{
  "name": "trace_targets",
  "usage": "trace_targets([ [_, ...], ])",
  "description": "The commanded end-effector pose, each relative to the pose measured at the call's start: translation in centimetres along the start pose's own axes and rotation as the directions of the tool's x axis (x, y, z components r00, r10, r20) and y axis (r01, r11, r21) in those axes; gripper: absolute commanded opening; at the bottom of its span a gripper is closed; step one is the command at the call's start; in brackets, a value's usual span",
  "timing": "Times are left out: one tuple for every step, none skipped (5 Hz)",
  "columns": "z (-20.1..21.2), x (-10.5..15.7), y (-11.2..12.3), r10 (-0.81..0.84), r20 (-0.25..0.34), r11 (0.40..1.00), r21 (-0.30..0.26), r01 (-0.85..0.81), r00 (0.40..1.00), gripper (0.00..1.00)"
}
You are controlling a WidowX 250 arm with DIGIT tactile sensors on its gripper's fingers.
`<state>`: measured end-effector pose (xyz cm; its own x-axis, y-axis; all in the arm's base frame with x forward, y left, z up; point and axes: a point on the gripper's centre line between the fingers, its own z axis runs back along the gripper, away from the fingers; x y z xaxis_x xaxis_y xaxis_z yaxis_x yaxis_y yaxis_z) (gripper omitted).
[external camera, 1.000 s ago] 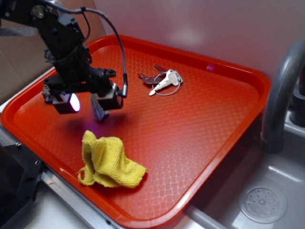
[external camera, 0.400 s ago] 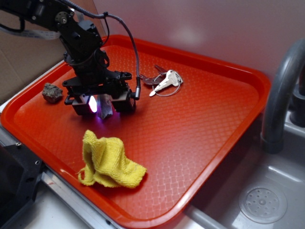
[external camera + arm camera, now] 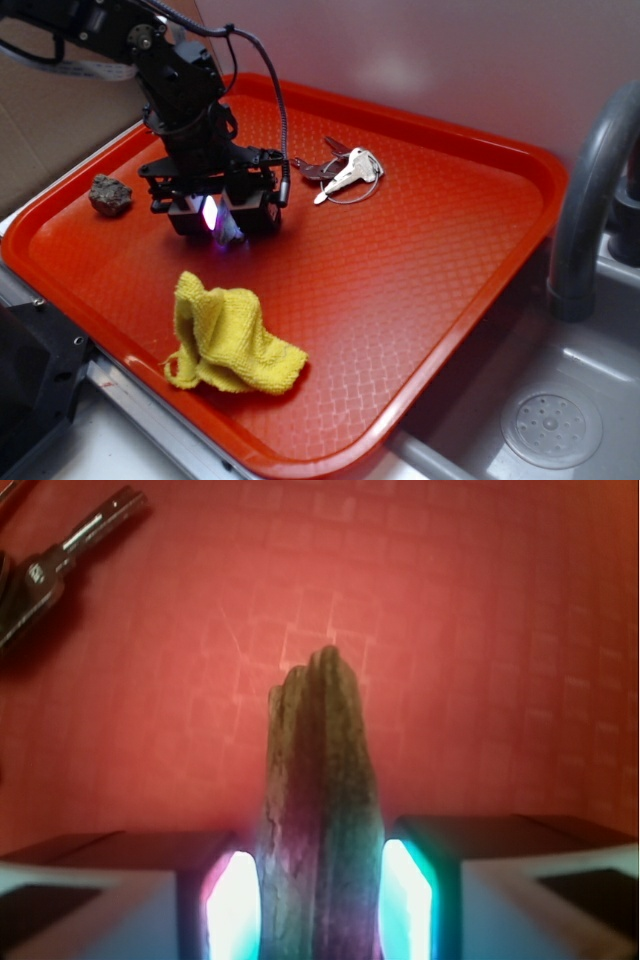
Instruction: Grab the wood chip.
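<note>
The wood chip [image 3: 229, 233], a grey-brown streaky sliver, sits low over the red tray [image 3: 420, 260] between the fingers of my gripper [image 3: 222, 222]. In the wrist view the chip [image 3: 322, 780] stands lengthwise between the two glowing pads, its narrow end pointing away from me. Both pads press against its sides, so my gripper [image 3: 322, 880] is shut on it. The chip's lower end shows below the fingers in the exterior view.
A dark lumpy rock [image 3: 109, 194] lies left of the gripper. A bunch of keys [image 3: 345, 170] lies behind and to the right, and also shows in the wrist view [image 3: 50, 570]. A yellow cloth [image 3: 230, 340] lies in front. A grey faucet [image 3: 590, 200] and sink drain [image 3: 550, 428] are right of the tray.
The arm has moved right, uncovering the rock. The fingers, wide apart a second ago, have closed in on the wood chip from both sides.
</note>
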<state>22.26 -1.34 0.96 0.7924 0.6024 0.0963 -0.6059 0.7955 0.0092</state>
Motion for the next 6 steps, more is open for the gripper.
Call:
trace_targets([
  [-1.0,-0.2,1.3,0.008,-0.033,0.999,0.051,-0.006,0.999,0.0],
  [-0.1,-0.4,1.3,-0.065,-0.044,0.993,0.091,0.069,0.997,0.0],
  [3.4,-2.6,1.7,-0.26,-0.065,0.961,0.084,0.264,0.964,0.0],
  [7.8,-6.1,1.4,-0.468,-0.091,0.883,-0.015,0.468,0.879,0.0],
  [12.7,-7.1,0.6,-0.581,0.054,0.803,-0.126,0.583,0.812,0.0],
  [17.6,-5.8,0.9,-0.588,0.103,0.785,-0.167,0.597,0.802,0.0],
])
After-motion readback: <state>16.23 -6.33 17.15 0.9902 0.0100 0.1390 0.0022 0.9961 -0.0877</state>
